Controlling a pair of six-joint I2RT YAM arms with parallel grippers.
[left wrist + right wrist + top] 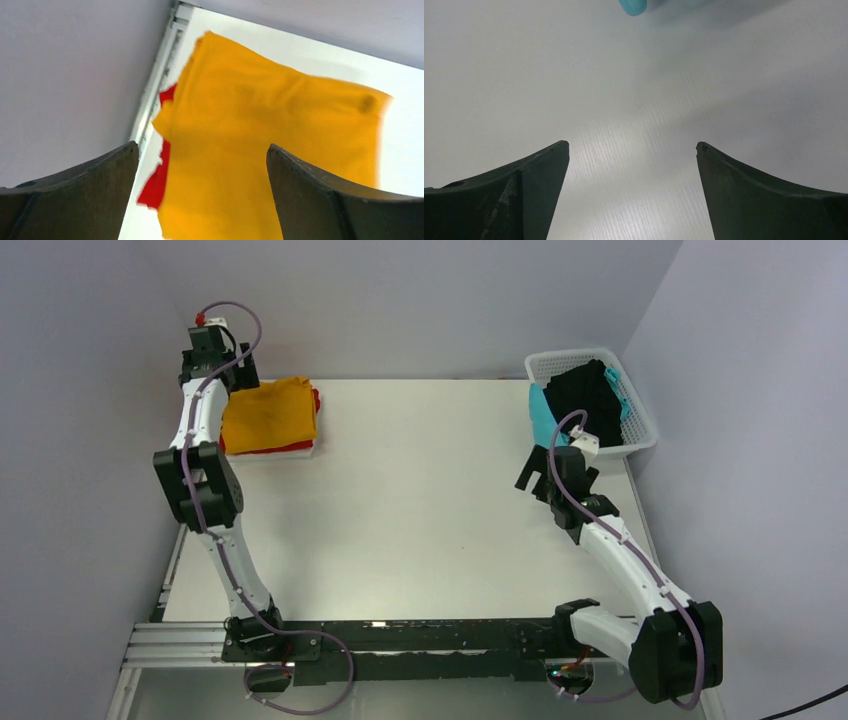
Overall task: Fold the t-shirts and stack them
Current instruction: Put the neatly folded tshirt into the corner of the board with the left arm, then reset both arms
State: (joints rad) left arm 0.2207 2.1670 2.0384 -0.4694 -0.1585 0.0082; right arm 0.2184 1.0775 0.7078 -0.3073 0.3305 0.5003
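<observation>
Yellow cloth, soft and matte, is lying folded flat as the yellow t-shirt (270, 145) on a red t-shirt (155, 185) at the far left of the table (420, 490); the left gripper (201, 146) is hovering over this stack, jaws wide apart, holding nothing; the right gripper (632, 145), equally wide and empty, is hanging over the bare table near the white mesh basket (640, 425), where a black t-shirt (590, 400) and a teal t-shirt (541, 415) are lying crumpled; probably the next move is calling for pinching loose cloth there.

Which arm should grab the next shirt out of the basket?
Right, most likely. The right gripper, open, sits just beside the basket with the black shirt; the left gripper is across the table over the folded yellow shirt.
</observation>
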